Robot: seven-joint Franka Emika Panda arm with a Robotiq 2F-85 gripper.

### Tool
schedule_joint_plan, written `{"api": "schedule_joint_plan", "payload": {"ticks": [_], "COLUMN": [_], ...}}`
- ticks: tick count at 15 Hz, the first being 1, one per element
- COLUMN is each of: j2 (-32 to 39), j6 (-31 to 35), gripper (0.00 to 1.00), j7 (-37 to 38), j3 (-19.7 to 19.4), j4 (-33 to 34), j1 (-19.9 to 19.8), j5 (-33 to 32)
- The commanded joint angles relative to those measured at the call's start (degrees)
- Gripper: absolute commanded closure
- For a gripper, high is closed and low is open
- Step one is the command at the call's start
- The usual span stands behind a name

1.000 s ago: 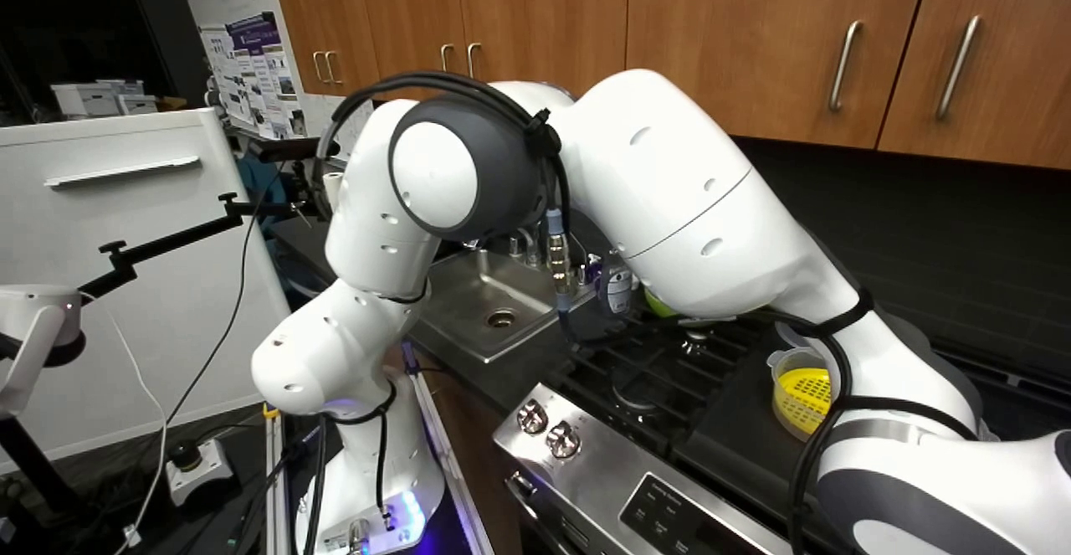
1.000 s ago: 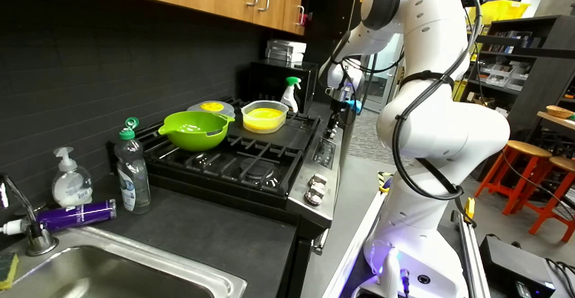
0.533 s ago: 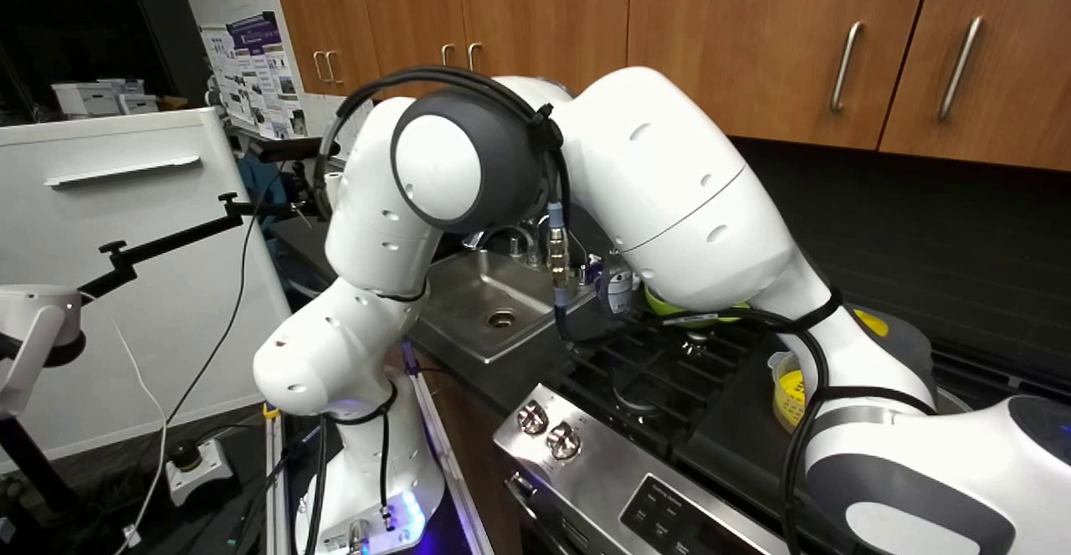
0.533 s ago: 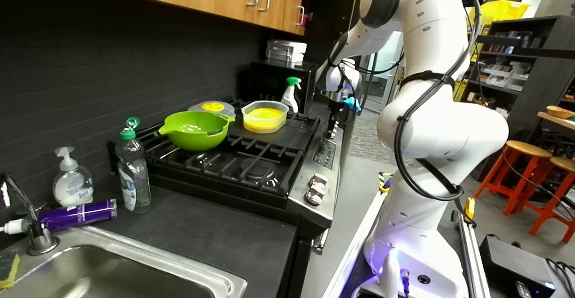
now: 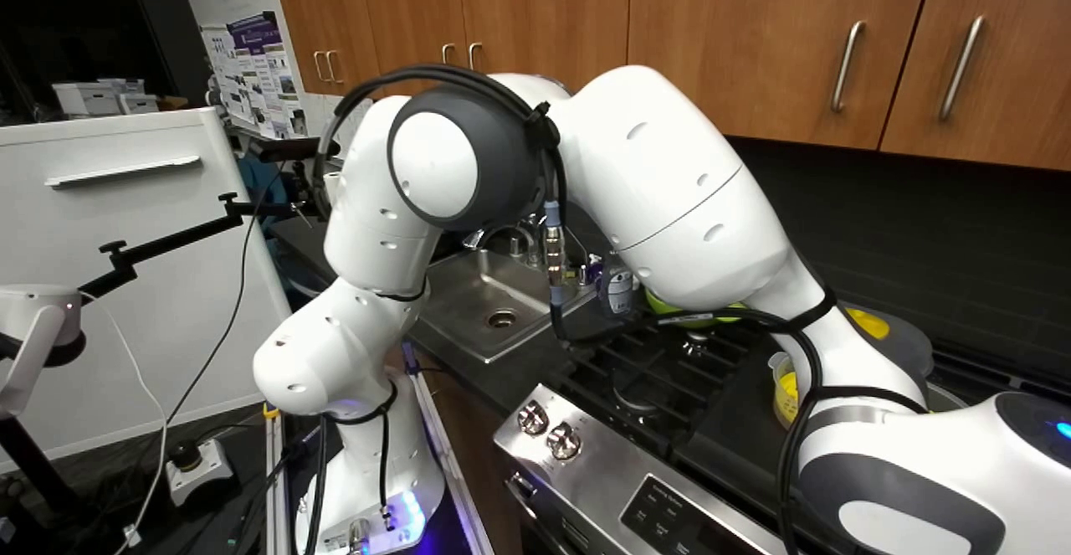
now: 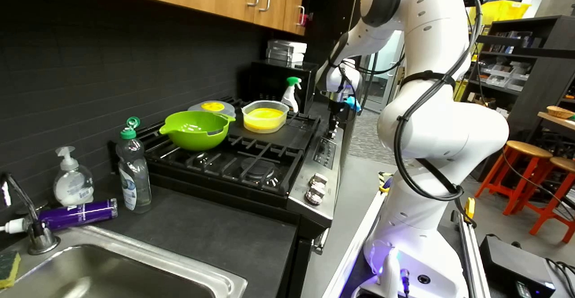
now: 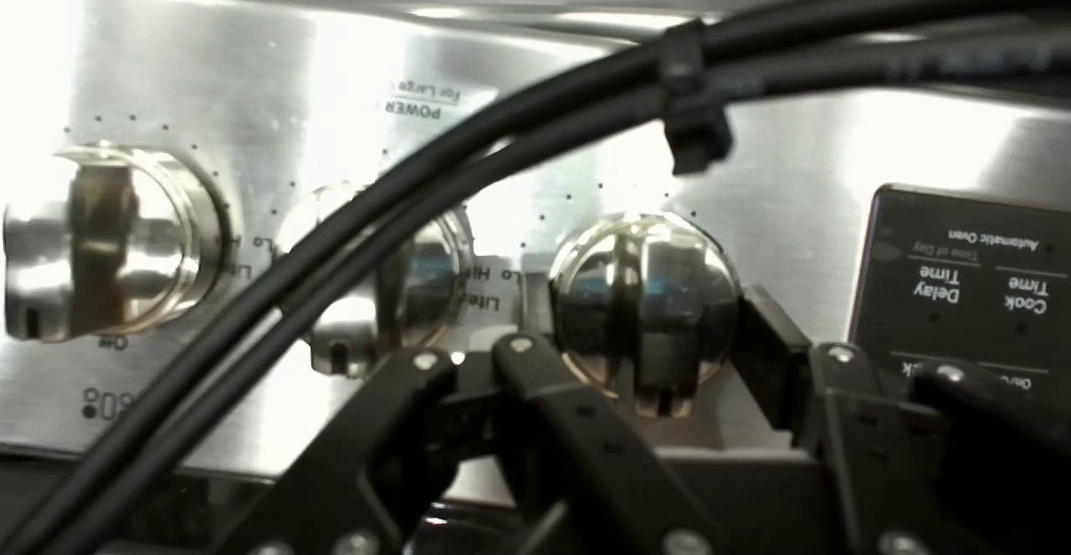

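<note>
One chrome burner knob (image 7: 644,304), just beside the oven keypad (image 7: 962,304), sits within my pincer (image 7: 651,325), its ridge crosswise to the closing line; the fingers (image 7: 774,358) flank its rim, one on the keypad side, yet whether they clamp I cannot tell.

Just right of the green bowl (image 6: 193,137), in an exterior view, I see the clear container (image 6: 258,128) with its yellow insert (image 6: 263,113); farther right of the bowl, the spray bottle (image 6: 289,99) stands upright. Behind the bowl I make out a grey lid (image 6: 213,106), partly hidden. Left of the bowl stands the green-capped bottle (image 6: 134,176), and farther left the pump bottle (image 6: 73,183). Nearer the camera than the bowl, I have the purple bottle (image 6: 78,215) on its side and the sink (image 6: 179,266).
</note>
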Motion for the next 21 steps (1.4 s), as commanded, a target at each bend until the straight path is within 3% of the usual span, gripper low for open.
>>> {"api": "schedule_joint_plan", "payload": {"ticks": [1, 15, 19, 20, 21], "j2": [-3.2, -1.6, -0.6, -0.7, -0.2], "j6": [-0.6, -3.2, 0.5, -12.5, -13.6], "gripper": [0.69, 0.69, 0.69, 0.69, 0.69], "j7": [-9.5, -10.3, -3.4, -8.3, -8.1], "j3": [-2.7, -3.7, -6.4, -1.0, -1.0], "j4": [-0.7, 2.3, 2.3, 3.6, 4.4], "j1": [-2.9, -2.1, -0.3, -5.2, -5.5], "j5": [-4.5, -6.0, -7.6, 1.1, 2.0]}}
